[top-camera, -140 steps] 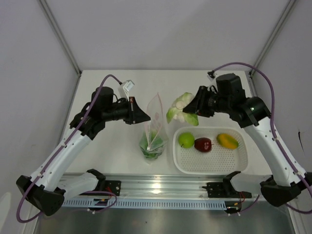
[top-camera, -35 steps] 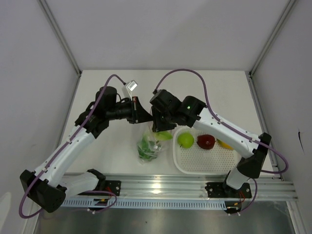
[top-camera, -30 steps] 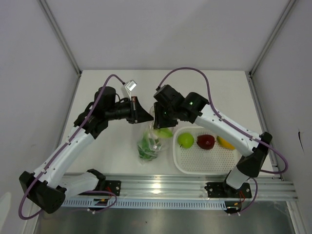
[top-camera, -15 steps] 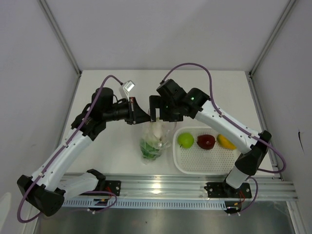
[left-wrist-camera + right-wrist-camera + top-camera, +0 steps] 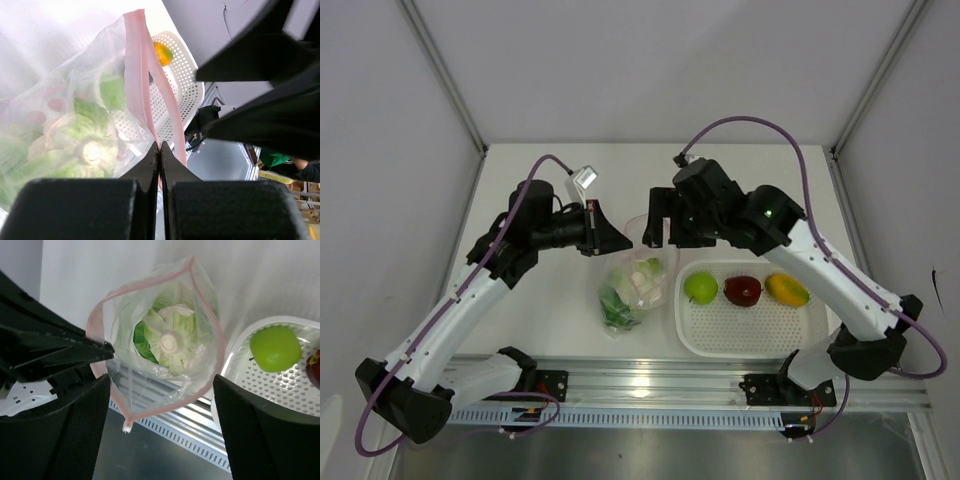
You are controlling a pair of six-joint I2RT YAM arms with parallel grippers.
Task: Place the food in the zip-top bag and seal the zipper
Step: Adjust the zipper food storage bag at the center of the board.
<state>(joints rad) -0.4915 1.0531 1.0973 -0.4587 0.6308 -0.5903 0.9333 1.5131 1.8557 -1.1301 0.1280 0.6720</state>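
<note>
Left fingers (image 5: 160, 156) pinch the pink zipper strip (image 5: 142, 75) of the clear dotted plastic bag (image 5: 635, 285) in the middle of the counter (image 5: 560, 180) (white cauliflower (image 5: 170, 345) inside). Right fingers (image 5: 161, 385) hang spread above its mouth; the round green apple (image 5: 701, 288) lies toward the counter's right edge, nearer that arm.

So the zip-top bag (image 5: 202, 305) stands about mid-table (image 5: 560, 300), toward the near edge, mouth up. Inside, the cauliflower (image 5: 170, 342) sits on top, with the lettuce (image 5: 615, 305) under it and a bit to the left. The basket (image 5: 810, 335) is just right of the bag and has a row of three in it: one apple (image 5: 701, 288) at the left end, second apple (image 5: 742, 291) in the middle, elongated fruit (image 5: 786, 290) on the right. The left gripper (image 5: 160, 152) is at the zipper (image 5: 137, 65) on the bag's left side, and the right gripper (image 5: 660, 222) hangs above the mouth.
</note>
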